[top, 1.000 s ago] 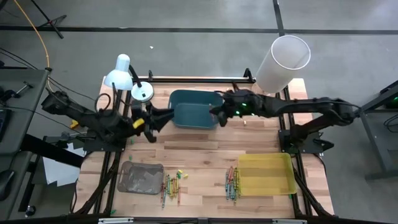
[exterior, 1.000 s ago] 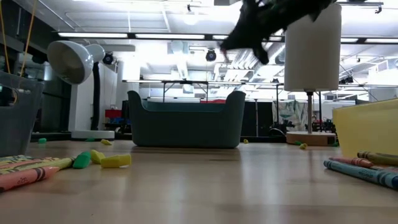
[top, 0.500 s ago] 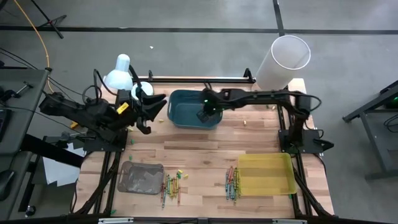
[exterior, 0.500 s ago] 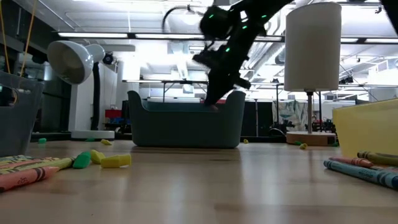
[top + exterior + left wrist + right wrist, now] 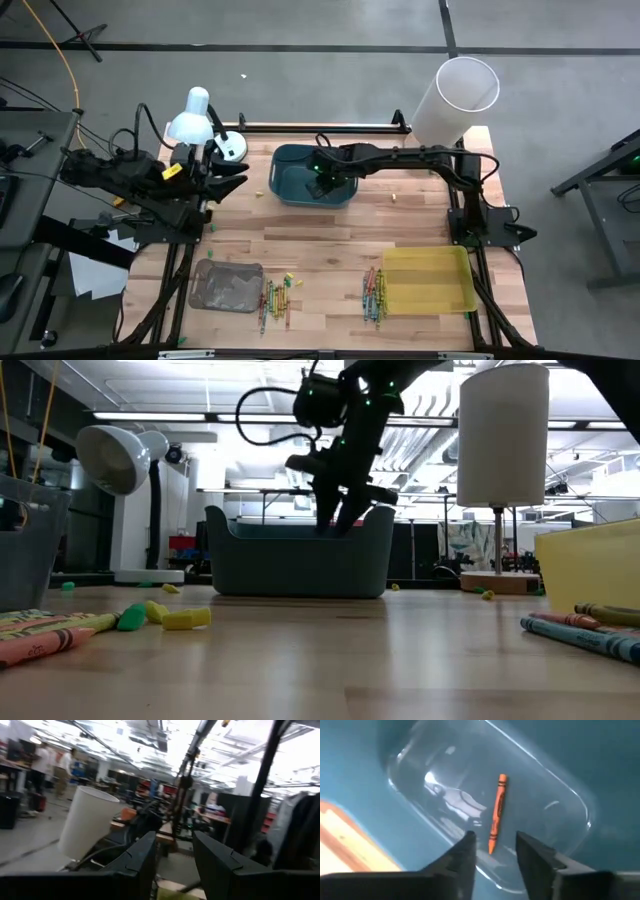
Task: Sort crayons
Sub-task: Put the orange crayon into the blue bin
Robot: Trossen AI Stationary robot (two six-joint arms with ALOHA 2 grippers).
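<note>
The right claw, its fingers apart and empty, hangs inside the dark teal plastic bin at the wooden counter's far edge, above an orange wax crayon lying on the bin's floor. To finish well, it should lift straight up, clear of the walls. The left claw, part open and empty, waits near the far left corner; the bin's wall hides the crayon in the low view.

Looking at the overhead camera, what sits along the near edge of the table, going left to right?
Grey translucent tray → loose yellow and green crayon bits beside a small bundle of mixed-colour crayons → second cluster of mixed-colour crayons → yellow translucent plastic tray.
</note>
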